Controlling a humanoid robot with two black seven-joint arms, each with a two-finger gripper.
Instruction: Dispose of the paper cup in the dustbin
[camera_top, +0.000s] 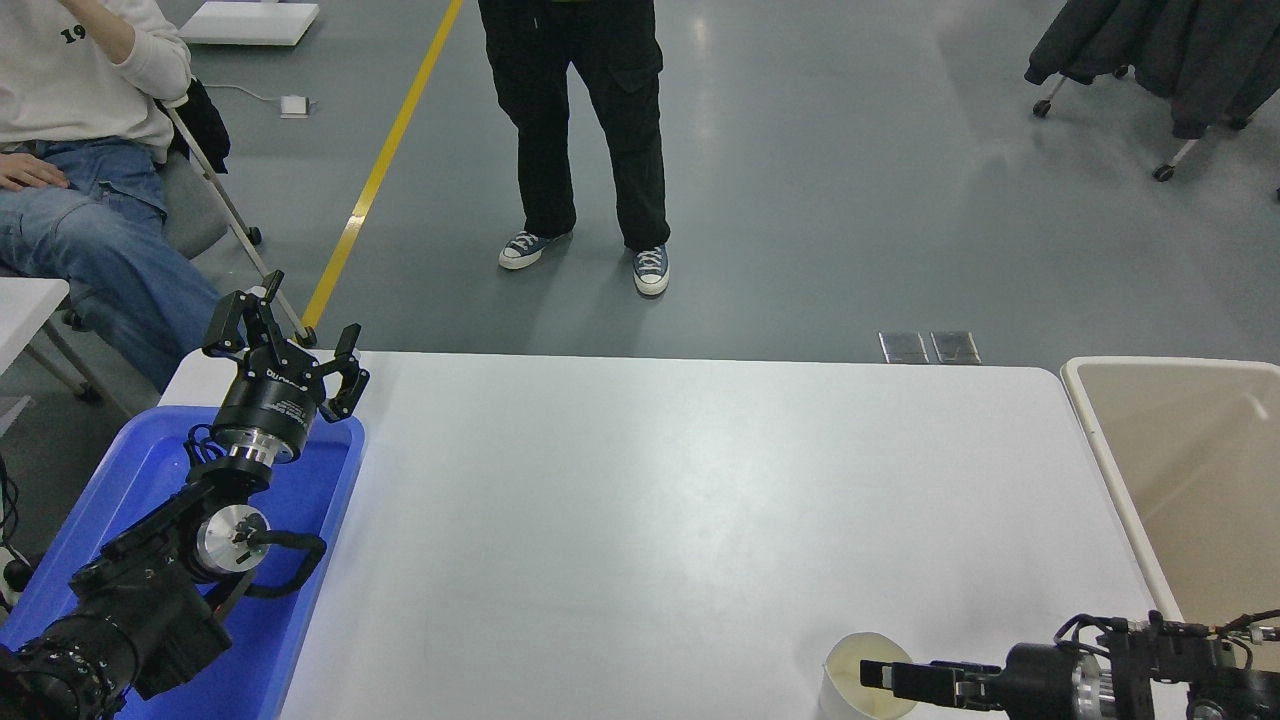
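The paper cup (848, 658) stands upright at the table's near edge, right of the middle, white outside and cream inside, its lower part cut off by the picture's bottom. My right gripper (876, 678) comes in from the lower right, slants downward and reaches into the cup's mouth. Its lower part is out of the picture, so its grip on the cup does not show. The dustbin (1108, 475), large and beige, stands at the table's right end, right of the cup. My left gripper (285, 335) is parked open and empty at the left.
A blue plastic tray (335, 500) lies under the left arm at the table's left edge. A person in black trousers (585, 130) stands beyond the far edge. Another person in jeans (70, 200) sits at the far left.
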